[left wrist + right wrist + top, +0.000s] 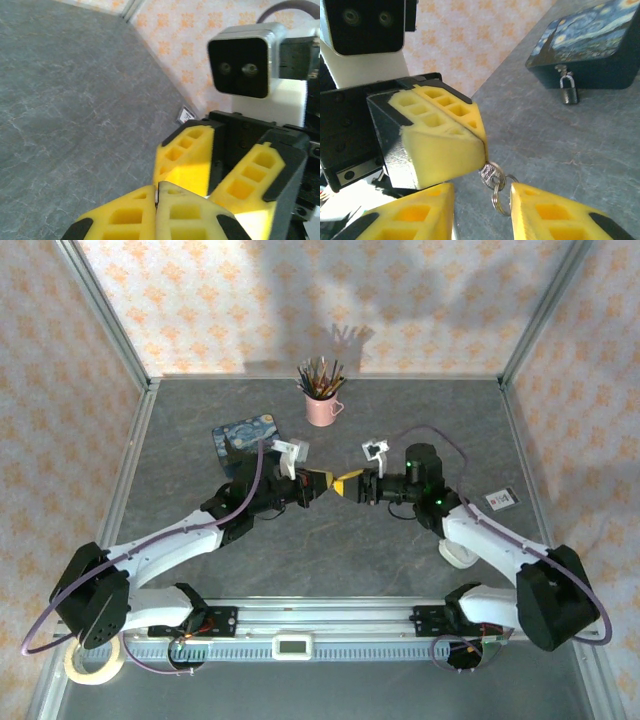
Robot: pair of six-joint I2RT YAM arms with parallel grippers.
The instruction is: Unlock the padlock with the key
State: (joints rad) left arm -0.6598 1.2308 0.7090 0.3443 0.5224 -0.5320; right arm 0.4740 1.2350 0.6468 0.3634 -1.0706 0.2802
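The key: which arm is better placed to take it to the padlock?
Probably the left: the left gripper is shut on the key, and the padlock hangs on the blue tin on its side. The right gripper is open.

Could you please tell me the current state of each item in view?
Left claw: shut on key.
Right claw: open, either side of key.
Key: held aloft, not in padlock.
Padlock: shackle closed, hanging on tin.
Tin: lid shut.
Cup: upright, holding pencils.
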